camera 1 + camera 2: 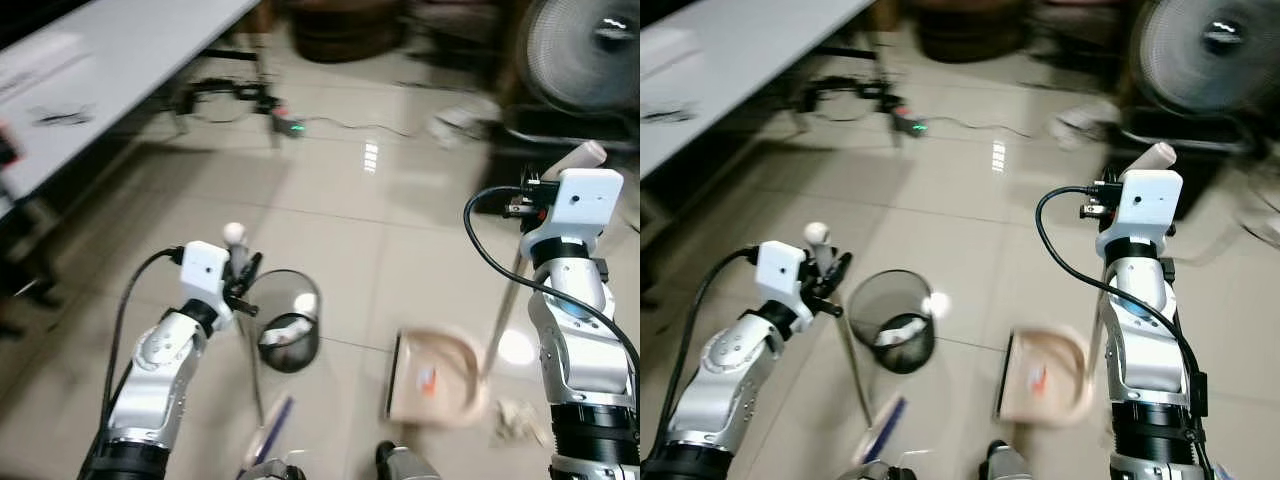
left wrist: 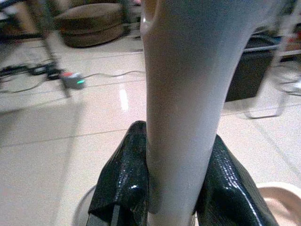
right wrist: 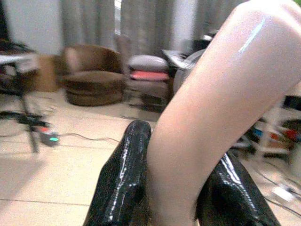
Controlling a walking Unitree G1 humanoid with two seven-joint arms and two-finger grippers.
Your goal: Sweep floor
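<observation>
My left gripper [image 1: 241, 276] is shut on the pale broom handle [image 2: 181, 94], which ends in a round knob [image 1: 234, 233]. The thin shaft runs down to the broom head [image 1: 268, 430] near my feet. My right gripper [image 3: 181, 146] is shut on the pinkish dustpan handle [image 3: 221, 94]. That handle's end [image 1: 586, 155] sticks up past my right wrist. The beige dustpan [image 1: 435, 380] rests on the tiled floor between my arms. A crumpled paper scrap [image 1: 517, 420] lies on the floor right of the pan.
A black mesh trash bin [image 1: 288, 322] with paper inside stands beside the broom shaft. A white table [image 1: 120, 60] runs along the left. A cable and a power strip with a green light [image 1: 291, 126] lie ahead. A fan [image 1: 585, 50] stands far right and a brown armchair [image 1: 345, 30] at the back.
</observation>
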